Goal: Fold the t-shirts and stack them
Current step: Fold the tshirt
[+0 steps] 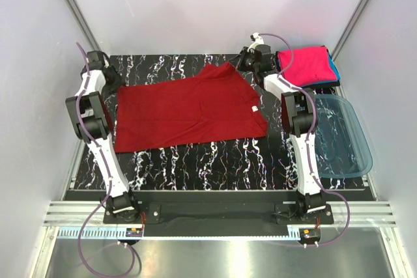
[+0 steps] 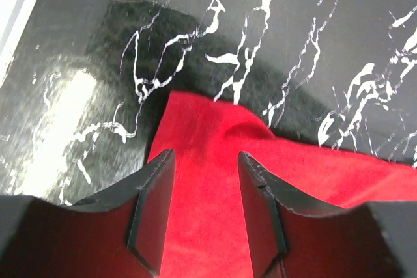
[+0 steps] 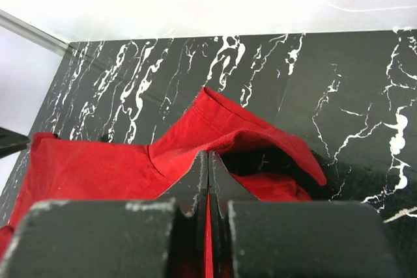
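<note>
A black, glossy marble-patterned surface with white veins (image 1: 215, 157) fills the floor of a booth with plain white walls (image 1: 195, 4) and slim aluminium corner posts (image 1: 70, 4). At its right side lies a translucent blue plastic tub with rounded corners (image 1: 344, 138), reaching past the surface's right edge towards the wall. Along the near edge runs a ribbed aluminium rail (image 1: 215, 213), with a shiny metal sheet (image 1: 228, 258) in front of it.
</note>
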Controlling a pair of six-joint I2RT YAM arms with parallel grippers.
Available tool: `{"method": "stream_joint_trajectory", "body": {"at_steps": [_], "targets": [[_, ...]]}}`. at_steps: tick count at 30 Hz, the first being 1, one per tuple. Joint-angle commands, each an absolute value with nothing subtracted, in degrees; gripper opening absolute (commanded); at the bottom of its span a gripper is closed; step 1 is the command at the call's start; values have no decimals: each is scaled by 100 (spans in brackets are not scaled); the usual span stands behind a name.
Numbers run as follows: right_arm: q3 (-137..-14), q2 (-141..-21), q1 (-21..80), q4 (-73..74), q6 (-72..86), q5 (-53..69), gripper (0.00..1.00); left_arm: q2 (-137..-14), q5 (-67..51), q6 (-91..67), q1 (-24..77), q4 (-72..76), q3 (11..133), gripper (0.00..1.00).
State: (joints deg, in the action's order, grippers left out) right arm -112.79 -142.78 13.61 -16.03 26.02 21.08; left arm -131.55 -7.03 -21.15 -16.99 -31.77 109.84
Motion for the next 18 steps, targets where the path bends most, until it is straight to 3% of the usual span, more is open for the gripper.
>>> {"method": "stream_joint_trajectory", "body": {"at_steps": [1,14,17,18], "targets": [[-11373,-14027,1371,-2013,2680,2268,0,-13446,-502,-2057,-1749,-3252,11434,50],[-11426,-14062,1380,-2074,2777,2364,0,-13983,-598,-2303,-1846,-3384,12182,50],[-11443,-14089,1371,-2074,2769,2355,0,-14010,-694,-2207,-1846,-3384,12182,43],[-11443,-14098,1371,-2074,2769,2347,0,-14018,-747,-2189,-1846,-3384,12182,33]]}}
